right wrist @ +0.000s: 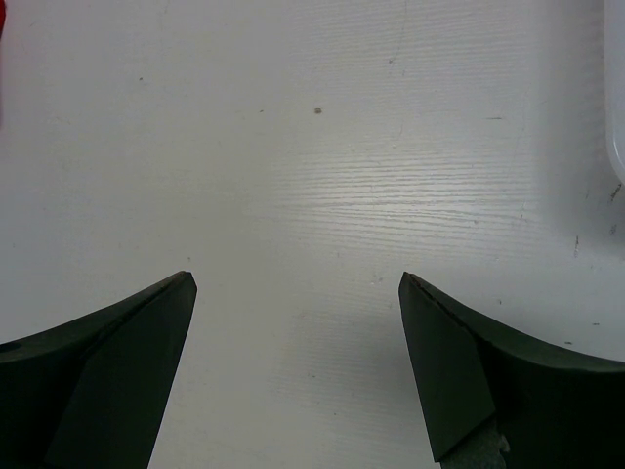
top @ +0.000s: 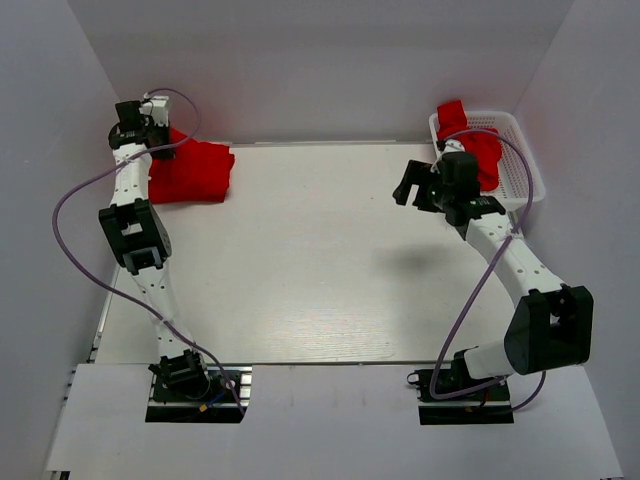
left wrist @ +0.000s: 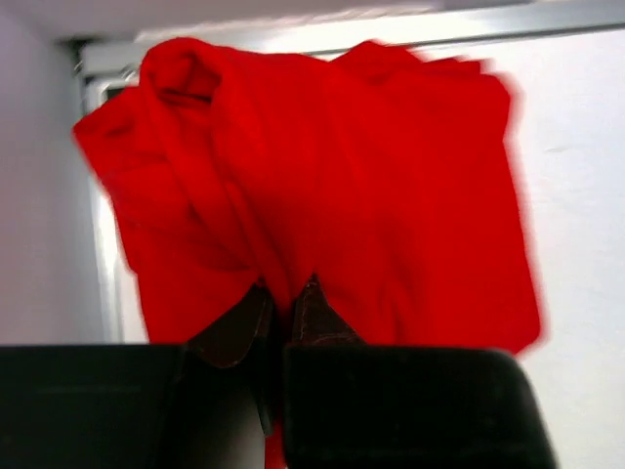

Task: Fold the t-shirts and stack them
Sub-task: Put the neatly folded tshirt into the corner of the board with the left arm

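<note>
While the folded t-shirt [top: 192, 172] sits just ahead of the left gripper [left wrist: 285, 311], whose narrow jaws pinch its near edge, smooth it flat before releasing. The right gripper [right wrist: 298, 283] hangs wide above the bench [top: 320, 260], with crumpled t-shirts [top: 478, 150] in the basket [top: 528, 170] beside it.

plain red t-shirts [top: 190, 172], white lattice basket [top: 527, 172], white table [top: 320, 270]

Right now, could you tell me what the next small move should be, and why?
Probably open the left gripper and let go: it is shut on an edge of the red t-shirt pile, which already lies at the far left corner of the table. The right gripper is open over bare table, holding nothing.
</note>
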`<state>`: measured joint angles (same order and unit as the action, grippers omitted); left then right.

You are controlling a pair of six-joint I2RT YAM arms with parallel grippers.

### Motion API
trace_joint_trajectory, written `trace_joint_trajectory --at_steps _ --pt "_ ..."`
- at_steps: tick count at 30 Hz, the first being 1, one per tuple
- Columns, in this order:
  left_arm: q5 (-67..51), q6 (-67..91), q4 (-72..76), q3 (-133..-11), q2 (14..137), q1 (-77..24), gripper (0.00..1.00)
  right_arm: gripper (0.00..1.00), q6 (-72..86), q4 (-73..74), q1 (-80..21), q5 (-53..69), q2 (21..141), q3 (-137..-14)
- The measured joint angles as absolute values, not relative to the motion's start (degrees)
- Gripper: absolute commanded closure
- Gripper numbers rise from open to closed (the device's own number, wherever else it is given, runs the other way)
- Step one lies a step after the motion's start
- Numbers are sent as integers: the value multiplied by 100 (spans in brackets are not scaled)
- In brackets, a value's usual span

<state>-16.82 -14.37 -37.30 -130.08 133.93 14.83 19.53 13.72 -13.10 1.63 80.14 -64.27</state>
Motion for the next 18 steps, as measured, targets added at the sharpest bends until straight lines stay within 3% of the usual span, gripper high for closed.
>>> trace_joint_trajectory --at_steps 1,4,5,12,18 --pt "-1500 -1424 -3706 -13002 13469 1487 89 10 1953 1374 -1310 163 8044 -6453" --pt "-836 -1444 -3590 -12984 13574 1492 10 10 1957 1376 -1310 167 8125 -6525" --pt "-611 -1431 -3531 -12984 13598 1492 0 10 1959 1376 -1310 167 8158 -6549" --pt "993 -1205 -3061 -13023 13644 1492 0 10 1997 1398 -1315 209 8340 -6635" --pt "1258 -1039 -2958 -13023 13638 1485 0 10 1997 1413 -1315 303 8359 -6635"
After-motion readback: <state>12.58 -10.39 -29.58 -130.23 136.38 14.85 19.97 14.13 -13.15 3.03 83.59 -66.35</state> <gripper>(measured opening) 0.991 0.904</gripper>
